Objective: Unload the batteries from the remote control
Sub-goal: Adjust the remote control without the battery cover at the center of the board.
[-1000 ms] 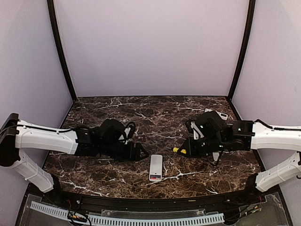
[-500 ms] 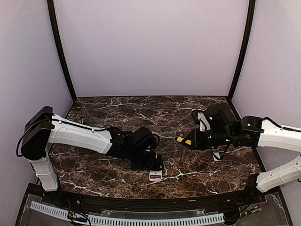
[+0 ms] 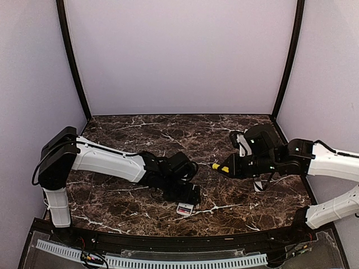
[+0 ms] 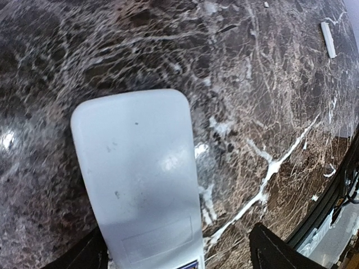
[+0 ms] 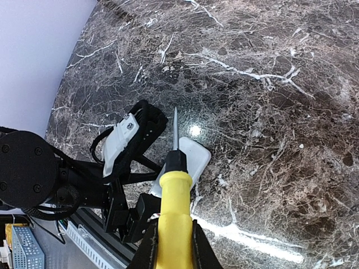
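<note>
Left claw (image 4: 179, 249) released, astride remote control (image 4: 137, 174) along its long axis; right claw (image 5: 173, 246), farther off, clenched on screwdriver (image 5: 175, 207).

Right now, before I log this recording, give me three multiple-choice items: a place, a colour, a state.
1. Where does the flat white plastic remote control lie? A. by the back wall B. under the left gripper C. off the table
2. The handle of the metal-tipped screwdriver is: A. red B. green C. yellow
3. The right gripper is: A. shut on the screwdriver B. open, empty C. unseen
Key: B, the left wrist view looks down on it; C, seen in the right wrist view; A, it clamps the handle.
</note>
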`<state>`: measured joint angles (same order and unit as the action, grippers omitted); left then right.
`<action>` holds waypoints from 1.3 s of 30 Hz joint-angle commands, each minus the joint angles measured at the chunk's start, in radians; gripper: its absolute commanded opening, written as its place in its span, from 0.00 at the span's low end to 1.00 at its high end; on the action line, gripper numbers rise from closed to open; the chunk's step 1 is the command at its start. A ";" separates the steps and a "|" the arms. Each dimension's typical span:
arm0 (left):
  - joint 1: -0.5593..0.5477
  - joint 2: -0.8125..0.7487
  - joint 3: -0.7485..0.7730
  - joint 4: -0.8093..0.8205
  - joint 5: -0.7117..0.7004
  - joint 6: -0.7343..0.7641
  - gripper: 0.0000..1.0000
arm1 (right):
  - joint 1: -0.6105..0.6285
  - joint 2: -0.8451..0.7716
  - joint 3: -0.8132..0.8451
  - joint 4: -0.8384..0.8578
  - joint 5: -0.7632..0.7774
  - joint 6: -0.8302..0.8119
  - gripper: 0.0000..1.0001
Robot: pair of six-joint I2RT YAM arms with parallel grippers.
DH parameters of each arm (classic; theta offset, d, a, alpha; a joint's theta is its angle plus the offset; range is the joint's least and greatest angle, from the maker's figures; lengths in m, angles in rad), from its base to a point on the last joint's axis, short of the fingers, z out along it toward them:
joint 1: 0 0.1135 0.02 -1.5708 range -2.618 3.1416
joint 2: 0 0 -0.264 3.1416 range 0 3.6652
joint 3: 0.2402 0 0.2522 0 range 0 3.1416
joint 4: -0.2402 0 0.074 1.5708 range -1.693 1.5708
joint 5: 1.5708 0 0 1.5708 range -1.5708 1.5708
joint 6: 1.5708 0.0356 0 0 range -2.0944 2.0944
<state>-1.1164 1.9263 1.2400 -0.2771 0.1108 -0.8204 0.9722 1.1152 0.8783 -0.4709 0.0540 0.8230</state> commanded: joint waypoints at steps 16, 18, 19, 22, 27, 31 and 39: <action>-0.027 0.094 0.113 0.230 0.338 0.398 0.81 | -0.009 -0.051 0.013 -0.048 0.075 0.010 0.00; -0.038 0.074 0.112 0.199 0.280 0.433 0.81 | -0.011 -0.055 0.020 -0.060 0.082 0.007 0.00; -0.048 0.055 0.109 0.188 0.211 0.444 0.82 | -0.011 -0.056 0.023 -0.063 0.084 0.005 0.00; -0.076 0.016 0.083 0.115 0.072 0.510 0.89 | -0.013 -0.057 0.028 -0.069 0.087 0.002 0.00; -0.126 -0.020 0.037 -0.012 -0.140 0.564 0.95 | -0.016 -0.044 0.030 -0.053 0.076 -0.007 0.00; -0.134 -0.032 0.005 -0.058 -0.181 0.570 0.96 | -0.018 -0.022 0.033 -0.033 0.060 -0.012 0.00; -0.143 -0.033 -0.023 -0.080 -0.254 0.560 0.98 | -0.020 -0.009 0.043 -0.026 0.058 -0.016 0.00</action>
<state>-1.2549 1.9278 1.2316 -0.3004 -0.0593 -0.2672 0.9607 1.1019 0.8875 -0.5247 0.1093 0.8196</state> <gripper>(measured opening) 0.979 0.142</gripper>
